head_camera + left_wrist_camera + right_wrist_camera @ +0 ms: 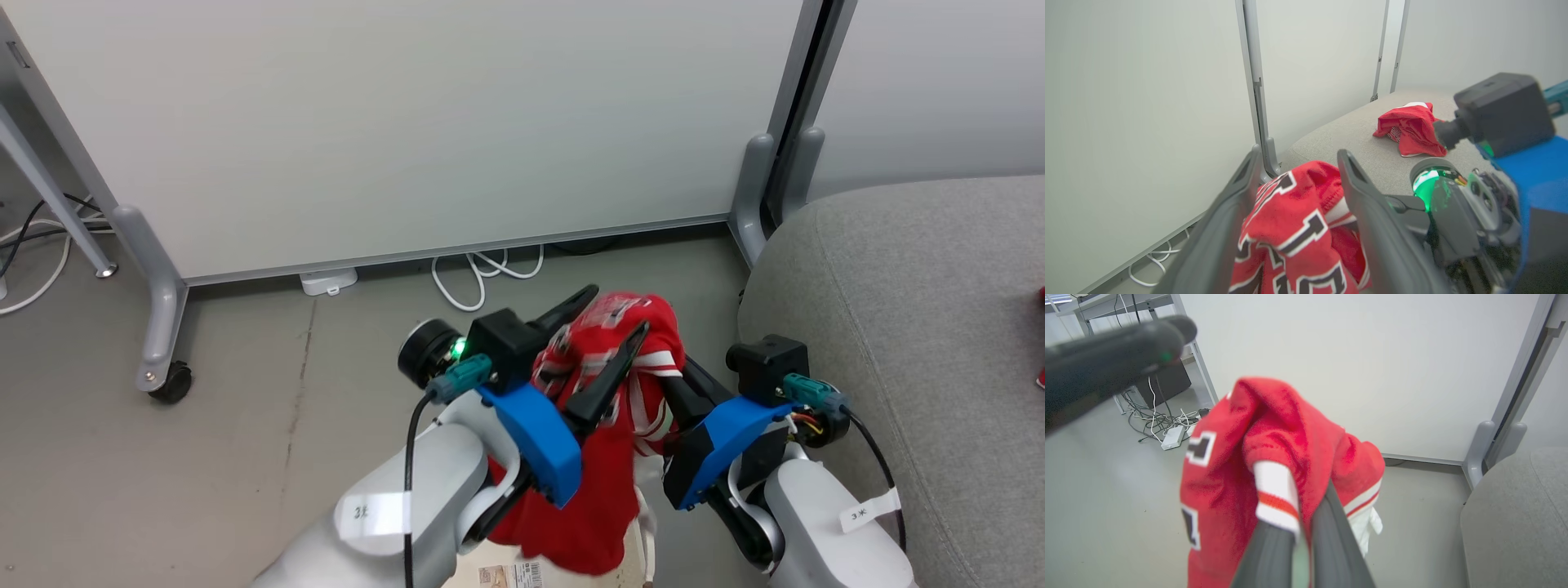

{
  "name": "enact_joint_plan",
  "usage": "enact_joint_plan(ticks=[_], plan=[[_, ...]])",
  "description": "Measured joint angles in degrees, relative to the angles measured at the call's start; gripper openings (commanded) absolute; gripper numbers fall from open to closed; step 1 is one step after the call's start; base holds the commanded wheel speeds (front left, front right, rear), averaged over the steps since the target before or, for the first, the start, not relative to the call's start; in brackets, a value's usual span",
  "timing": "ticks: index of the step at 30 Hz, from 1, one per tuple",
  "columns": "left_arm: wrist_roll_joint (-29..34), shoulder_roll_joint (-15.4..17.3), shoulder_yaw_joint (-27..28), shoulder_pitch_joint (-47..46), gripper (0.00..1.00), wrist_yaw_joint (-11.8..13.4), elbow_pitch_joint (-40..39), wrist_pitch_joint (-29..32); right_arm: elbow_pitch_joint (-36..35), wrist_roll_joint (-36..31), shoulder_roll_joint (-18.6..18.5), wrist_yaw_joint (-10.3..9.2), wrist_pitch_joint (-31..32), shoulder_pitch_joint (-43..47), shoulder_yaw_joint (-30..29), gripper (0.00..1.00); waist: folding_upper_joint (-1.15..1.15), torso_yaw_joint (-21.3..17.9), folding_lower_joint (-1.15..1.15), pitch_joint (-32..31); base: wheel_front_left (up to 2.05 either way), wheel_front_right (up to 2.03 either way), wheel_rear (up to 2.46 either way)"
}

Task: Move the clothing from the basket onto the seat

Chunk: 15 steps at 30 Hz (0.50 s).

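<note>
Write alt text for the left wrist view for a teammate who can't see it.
The left end effector has a bunched red jersey with black-and-white lettering between its open dark fingers. Beyond it, a second red garment lies crumpled on the grey sofa, with white partition panels behind. The right arm's blue-and-black wrist sits at the right edge.

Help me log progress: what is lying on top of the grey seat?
One crumpled red garment with a white edge lies on the seat. The right arm's black camera block covers the seat past it, so more there cannot be ruled out.
</note>
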Motion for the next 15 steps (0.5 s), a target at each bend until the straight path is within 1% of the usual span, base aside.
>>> enact_joint_plan(ticks=[6,15], plan=[[6.24,2.50,7.21,8.62,1.00,0.00,-5.06,-0.04,-0.62,-0.30,-0.01,0.00,-0.21,-0.39,-0.36,0.00,0.00,0.00,0.00,0.39,0.00,0.00,0.00],[14.17,5.11,19.80,22.41,1.00,0.00,-11.96,-0.03,-1.41,-0.98,0.00,0.00,0.04,0.04,-1.68,0.00,0.00,0.38,0.00,0.86,0.00,0.00,0.00]])
